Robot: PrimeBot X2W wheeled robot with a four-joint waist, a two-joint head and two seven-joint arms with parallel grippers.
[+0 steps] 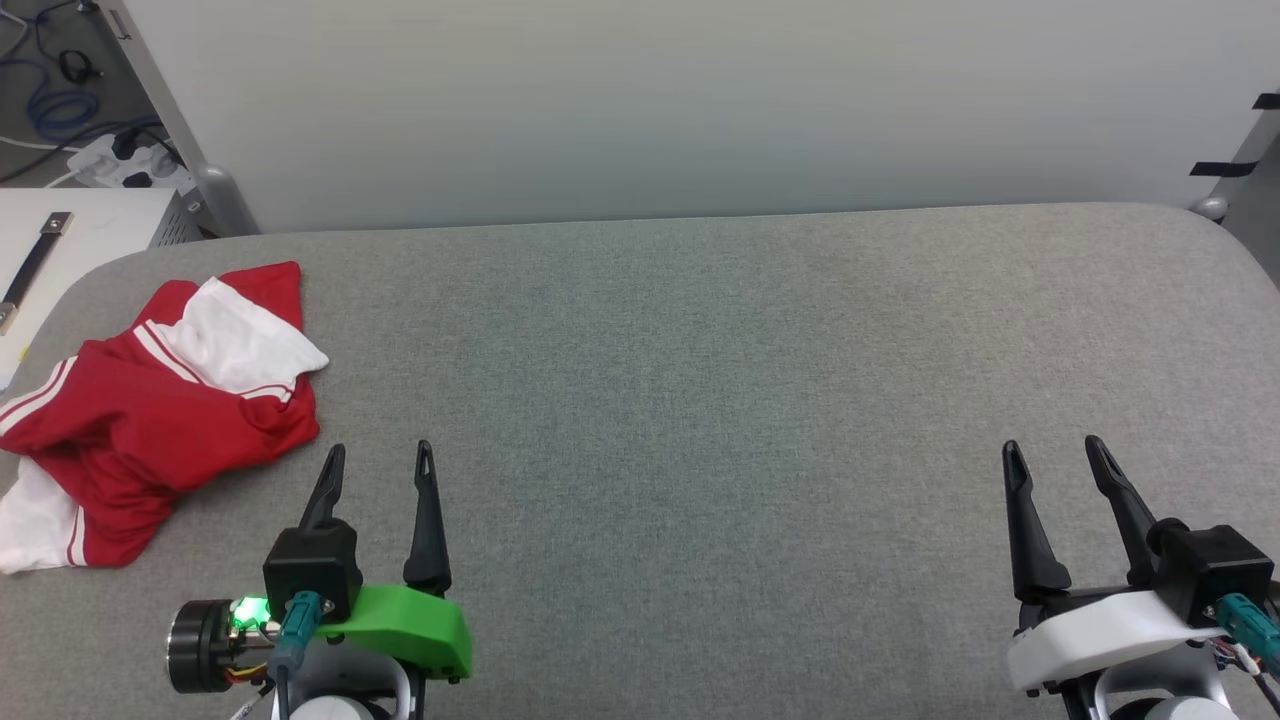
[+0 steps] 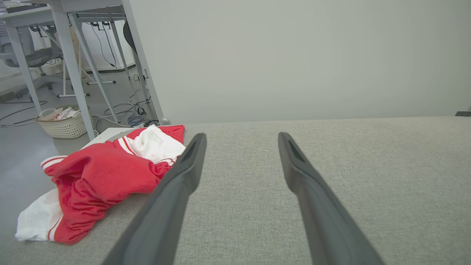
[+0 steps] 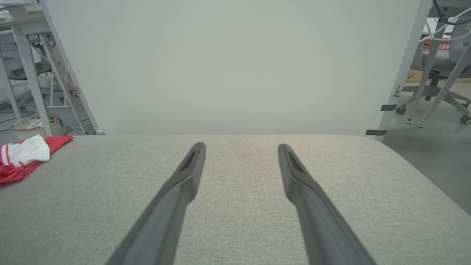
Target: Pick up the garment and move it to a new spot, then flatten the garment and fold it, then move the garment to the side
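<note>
The garment (image 1: pixel 150 410) lies crumpled in a red and white heap at the table's left edge, one white sleeve uppermost. It also shows at the left of the left wrist view (image 2: pixel 95 180) and at the far left of the right wrist view (image 3: pixel 22 156). My left gripper (image 1: pixel 382 460) stands open just to the right of the heap, apart from it, nothing between its fingers (image 2: pixel 191 162). My right gripper (image 1: pixel 1053 455) is open far to the right over bare cloth.
A grey fabric-covered table (image 1: pixel 700 380) spreads ahead, with a pale wall panel (image 1: pixel 650 100) behind it. Left of the table stand a white box (image 1: pixel 80 230), metal desk legs (image 2: pixel 73 62), a woven basket (image 2: pixel 64 123) and floor cables. An office chair (image 3: pixel 441 73) stands at the right.
</note>
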